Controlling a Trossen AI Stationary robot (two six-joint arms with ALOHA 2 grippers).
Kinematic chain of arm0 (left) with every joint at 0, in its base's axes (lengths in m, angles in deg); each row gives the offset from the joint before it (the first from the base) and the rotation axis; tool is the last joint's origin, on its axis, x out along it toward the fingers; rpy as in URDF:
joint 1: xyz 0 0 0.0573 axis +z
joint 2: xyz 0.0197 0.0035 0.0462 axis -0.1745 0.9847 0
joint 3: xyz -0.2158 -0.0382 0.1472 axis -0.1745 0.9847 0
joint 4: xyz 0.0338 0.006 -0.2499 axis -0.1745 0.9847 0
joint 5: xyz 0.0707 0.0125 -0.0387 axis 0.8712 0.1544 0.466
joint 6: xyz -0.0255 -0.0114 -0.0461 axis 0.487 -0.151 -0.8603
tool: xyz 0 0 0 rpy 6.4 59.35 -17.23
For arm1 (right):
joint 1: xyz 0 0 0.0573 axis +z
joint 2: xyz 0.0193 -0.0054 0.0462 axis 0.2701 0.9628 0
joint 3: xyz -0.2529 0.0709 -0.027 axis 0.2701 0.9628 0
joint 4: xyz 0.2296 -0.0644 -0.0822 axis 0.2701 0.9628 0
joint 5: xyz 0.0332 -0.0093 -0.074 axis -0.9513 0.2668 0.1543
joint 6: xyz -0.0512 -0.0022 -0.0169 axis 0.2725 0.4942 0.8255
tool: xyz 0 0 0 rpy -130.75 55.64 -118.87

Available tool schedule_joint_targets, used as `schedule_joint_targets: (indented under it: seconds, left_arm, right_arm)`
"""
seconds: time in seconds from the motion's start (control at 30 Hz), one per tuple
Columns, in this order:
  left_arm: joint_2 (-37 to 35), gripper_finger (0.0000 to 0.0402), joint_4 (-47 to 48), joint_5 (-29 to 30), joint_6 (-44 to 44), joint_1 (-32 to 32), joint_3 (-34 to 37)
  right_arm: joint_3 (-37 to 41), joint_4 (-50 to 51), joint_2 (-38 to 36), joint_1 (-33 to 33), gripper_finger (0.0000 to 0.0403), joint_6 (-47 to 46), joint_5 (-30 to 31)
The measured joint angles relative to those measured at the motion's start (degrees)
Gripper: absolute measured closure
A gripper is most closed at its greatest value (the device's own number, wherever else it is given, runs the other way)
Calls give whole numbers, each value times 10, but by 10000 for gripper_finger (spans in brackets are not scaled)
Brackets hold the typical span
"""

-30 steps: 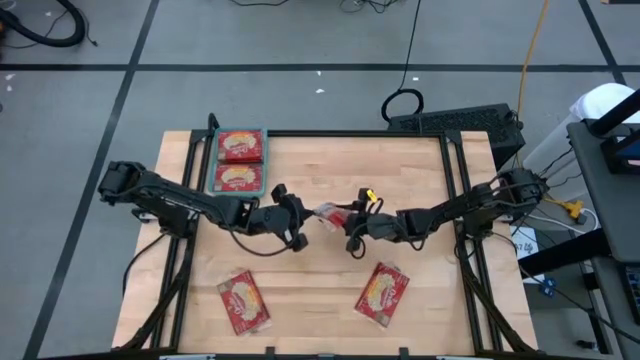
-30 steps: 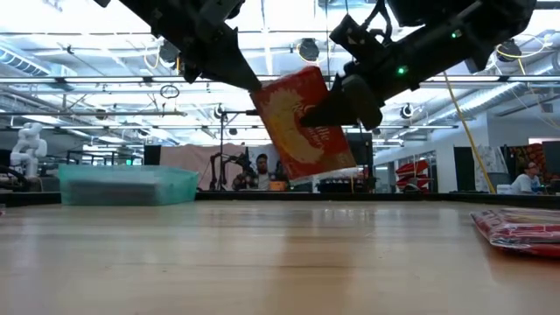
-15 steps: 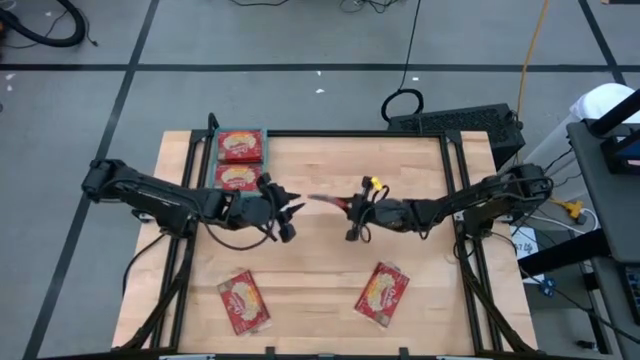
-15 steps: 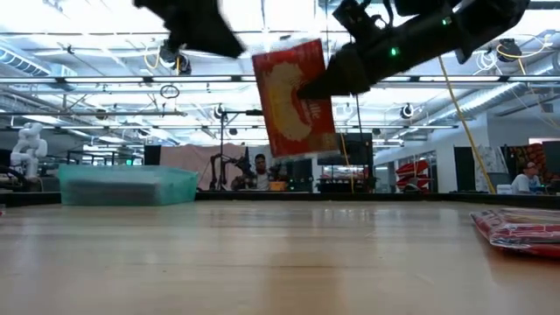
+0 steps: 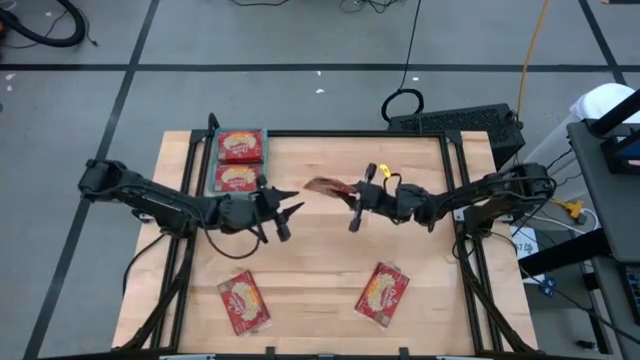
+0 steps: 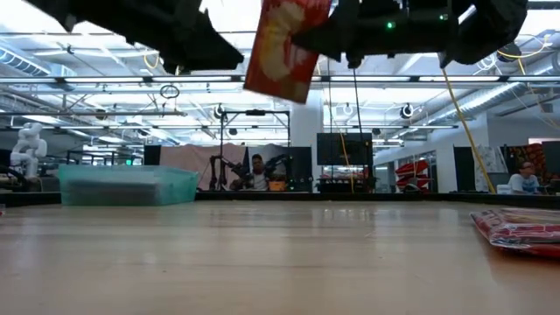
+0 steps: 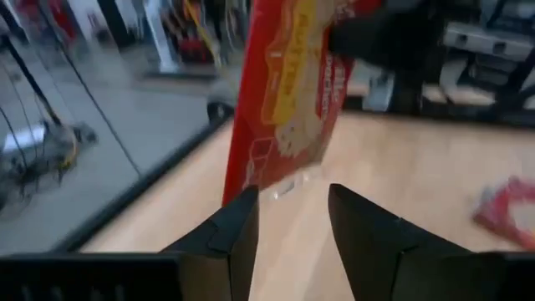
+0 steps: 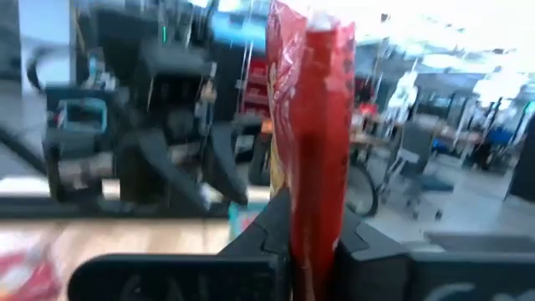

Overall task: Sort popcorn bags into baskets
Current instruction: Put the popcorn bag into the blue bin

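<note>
Red packet [image 5: 325, 187], yellow-cream oval on its face: clamped at one end between the fingers of the right gripper [image 5: 350, 197] and held in the air above the middle of the wooden table [image 5: 330, 270]. It hangs tilted, well clear of the tabletop in the low view [image 6: 282, 48].

Left gripper [image 5: 290, 210]: fingers partly open, nothing between them, pointed at the held packet and just apart from it; the packet is seen just beyond the fingertips [image 7: 242, 205] in the left wrist view.

Teal tray [image 5: 240, 161]: set at the table's far corner, behind the left gripper; two red packets lie in it, one [image 5: 239, 146] farther, one [image 5: 238, 178] nearer.

Loose packets on the table, both on the near side of the grippers: one [image 5: 244, 301] below the left gripper, one [image 5: 383, 293] below the right gripper.
</note>
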State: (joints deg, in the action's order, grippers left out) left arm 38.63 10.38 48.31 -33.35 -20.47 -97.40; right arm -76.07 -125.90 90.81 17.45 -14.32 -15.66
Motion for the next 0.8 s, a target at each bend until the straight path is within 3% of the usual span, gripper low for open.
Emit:
schedule_joint_targets:
  seconds: [0.1, 0.2, 0.4, 0.53, 0.67, 0.8]
  left_arm:
    - [-13, 238, -55, -8, 37, 17, 30]
    - [-17, 216, -85, -42, 43, 47, 45]
    - [-18, 168, -140, -161, 43, 103, 49]
    - [-17, 158, -165, -245, 64, 121, 49]
    - [-16, 190, -177, -305, 87, 122, 49]
    - [-16, 271, -170, -303, 103, 123, 49]
  right_arm:
    - [1, -51, 0, -9, 388, 11, -13]
    - [0, -90, 0, -25, 388, 5, -74]
    - [0, -85, 1, -42, 388, -7, -135]
    - [0, -91, 7, -44, 388, -4, -151]
    - [0, -90, 14, -44, 387, -17, -151]
    - [0, -83, 20, -44, 387, -28, -150]
